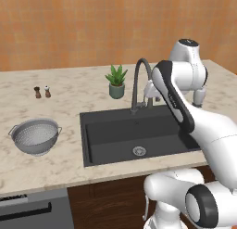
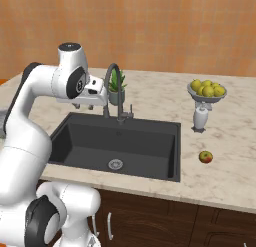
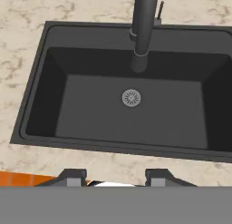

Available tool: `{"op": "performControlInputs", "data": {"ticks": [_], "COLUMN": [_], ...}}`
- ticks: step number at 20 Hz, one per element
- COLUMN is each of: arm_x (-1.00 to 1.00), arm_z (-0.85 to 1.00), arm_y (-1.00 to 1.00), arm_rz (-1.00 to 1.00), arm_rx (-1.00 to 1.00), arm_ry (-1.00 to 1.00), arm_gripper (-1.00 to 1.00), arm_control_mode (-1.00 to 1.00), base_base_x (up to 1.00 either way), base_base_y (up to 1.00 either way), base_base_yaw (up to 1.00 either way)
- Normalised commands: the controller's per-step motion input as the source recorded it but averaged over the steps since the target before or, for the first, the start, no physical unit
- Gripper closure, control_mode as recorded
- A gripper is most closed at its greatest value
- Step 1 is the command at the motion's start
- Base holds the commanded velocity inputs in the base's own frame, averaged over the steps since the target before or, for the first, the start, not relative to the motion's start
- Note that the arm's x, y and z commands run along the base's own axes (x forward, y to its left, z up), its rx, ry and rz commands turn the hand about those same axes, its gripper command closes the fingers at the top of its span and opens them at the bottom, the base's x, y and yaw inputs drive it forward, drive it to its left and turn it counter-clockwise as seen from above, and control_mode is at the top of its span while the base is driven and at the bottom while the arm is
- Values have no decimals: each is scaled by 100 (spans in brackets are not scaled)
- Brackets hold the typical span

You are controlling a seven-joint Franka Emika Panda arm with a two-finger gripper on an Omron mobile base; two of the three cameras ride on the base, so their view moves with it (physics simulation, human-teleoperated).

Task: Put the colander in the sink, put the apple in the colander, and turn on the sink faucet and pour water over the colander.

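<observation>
The grey pierced colander (image 1: 34, 136) stands on the marble counter, left of the black sink (image 1: 115, 135) and apart from it. On the counter right of the sink (image 2: 125, 141) lies the small apple (image 2: 205, 156). The dark gooseneck sink faucet (image 1: 136, 84) rises behind the basin. My gripper (image 2: 84, 106) hangs high above the sink's front edge, well in front of the faucet (image 2: 107, 86). In the hand view my gripper (image 3: 115, 177) looks down at the bare basin (image 3: 90, 109), its drain and the faucet (image 3: 142, 23). Its fingers are open with nothing between them.
A potted plant (image 1: 116, 82) stands behind the faucet. Two small shakers (image 1: 42, 92) sit at the back left of the counter. A footed bowl of yellow-green fruits (image 2: 207, 90) and a small white vase (image 2: 200, 116) stand right of the sink.
</observation>
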Motion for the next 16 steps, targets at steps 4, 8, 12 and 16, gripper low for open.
{"op": "performControlInputs", "data": {"ticks": [4,8,12,16], "arm_x": [-17,-56,-54,-20], "arm_z": [0,-3,-8,-15], "arm_y": [3,28,46,59], "arm_rz": [0,1,0,-7], "arm_rx": [2,0,0,0], "arm_ry": [-2,-14,-9,0], "arm_gripper": [-100,-100,-100,-100], "arm_control_mode": [-100,-100,-100,-100], "base_base_x": [0,0,0,0], "base_base_y": [0,0,0,0], "base_base_yaw": [0,0,0,0]}}
